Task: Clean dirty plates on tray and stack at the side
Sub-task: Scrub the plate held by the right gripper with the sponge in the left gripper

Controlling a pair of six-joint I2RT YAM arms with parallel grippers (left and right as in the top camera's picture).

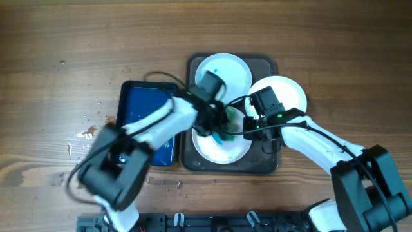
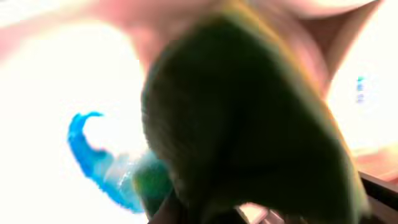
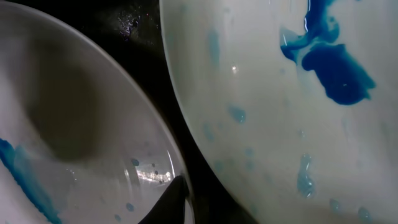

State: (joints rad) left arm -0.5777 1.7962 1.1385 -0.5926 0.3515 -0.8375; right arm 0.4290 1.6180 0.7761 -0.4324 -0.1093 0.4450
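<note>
On tray (image 1: 268,162) | near plate (image 1: 211,150) under left tool (image 1: 222,126) (gripping green sponge (image 1: 231,118))

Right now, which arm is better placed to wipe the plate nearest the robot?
Left: the left gripper holds the green sponge over that plate, at a blue smear; the right gripper shows no sponge.

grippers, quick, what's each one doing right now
left gripper: closed on the green sponge, over a dirty plate.
right gripper: by the plates; open or closed on something cannot be told, only one fingertip shows clearly.
</note>
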